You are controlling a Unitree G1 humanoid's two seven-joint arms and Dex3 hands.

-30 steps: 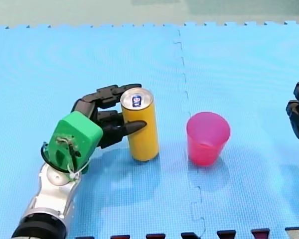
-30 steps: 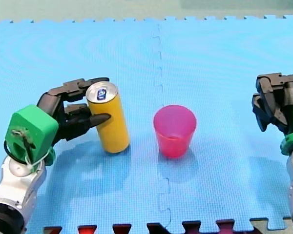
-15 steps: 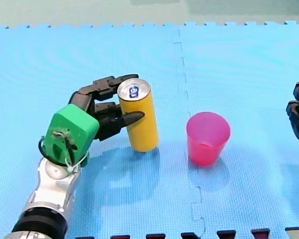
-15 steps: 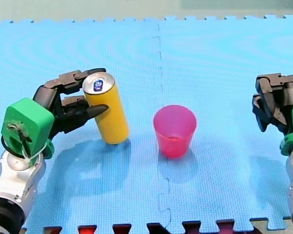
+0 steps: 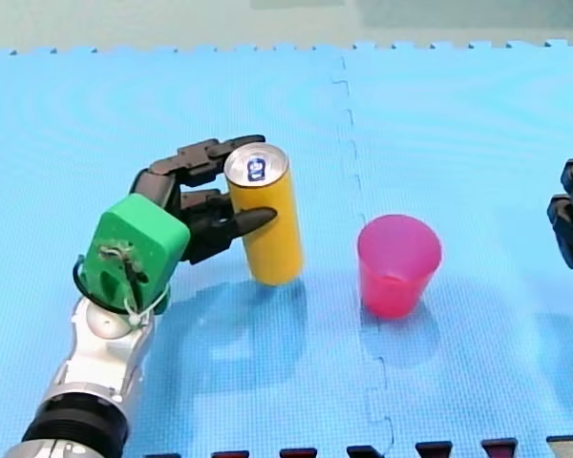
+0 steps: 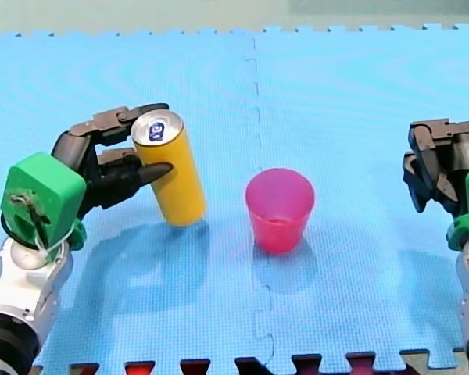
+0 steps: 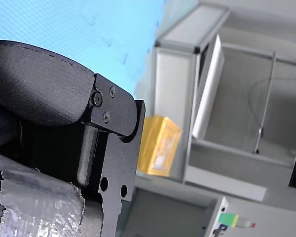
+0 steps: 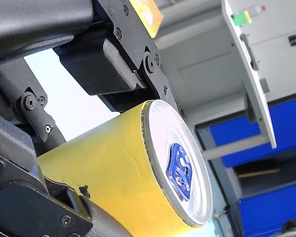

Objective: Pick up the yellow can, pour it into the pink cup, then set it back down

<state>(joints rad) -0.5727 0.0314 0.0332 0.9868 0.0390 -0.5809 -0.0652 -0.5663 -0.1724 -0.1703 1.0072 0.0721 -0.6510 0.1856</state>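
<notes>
Yellow can is left of centre in the head views, tilted with its top leaning left; the left hand has its fingers closed around the upper body. Pink cup stands upright on the blue foam mat, near the can's right but apart from it. Right hand holds nothing, at the right edge.

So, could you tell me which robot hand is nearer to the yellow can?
Left. The left robot hand grips the yellow can; the right robot hand is well away, on the far side of the pink cup.
</notes>
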